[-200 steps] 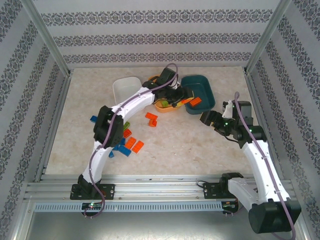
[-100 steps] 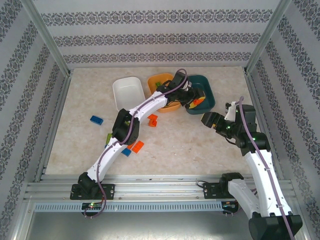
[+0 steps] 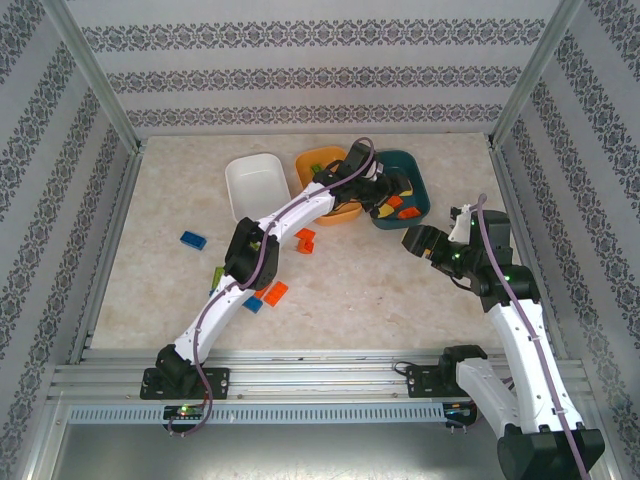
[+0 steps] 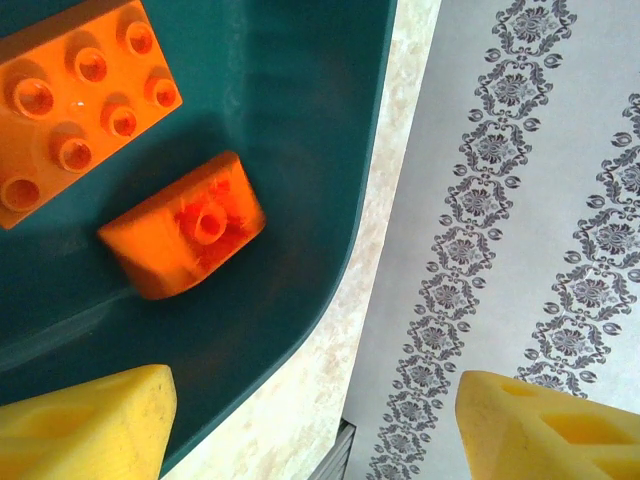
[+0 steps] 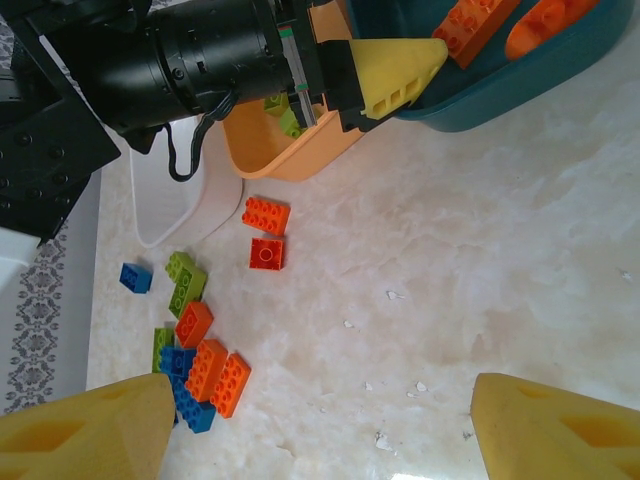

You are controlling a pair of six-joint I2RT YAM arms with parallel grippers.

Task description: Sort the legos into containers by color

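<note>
left gripper [image 4: 318, 425], jaws wide apart, empty, over orange legos [image 4: 185, 238] in teal dish [image 4: 300, 120]

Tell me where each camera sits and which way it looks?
Top: above and behind, looking down at the table; left arm and right arm show, bases nearest.
Left wrist: on the left arm, looking down into the teal dish at two orange legos; left fingertips at the bottom.
Right wrist: on the right arm, looking across loose legos toward the left arm; right fingertips at the bottom.
Shared: all three see the teal dish.
</note>
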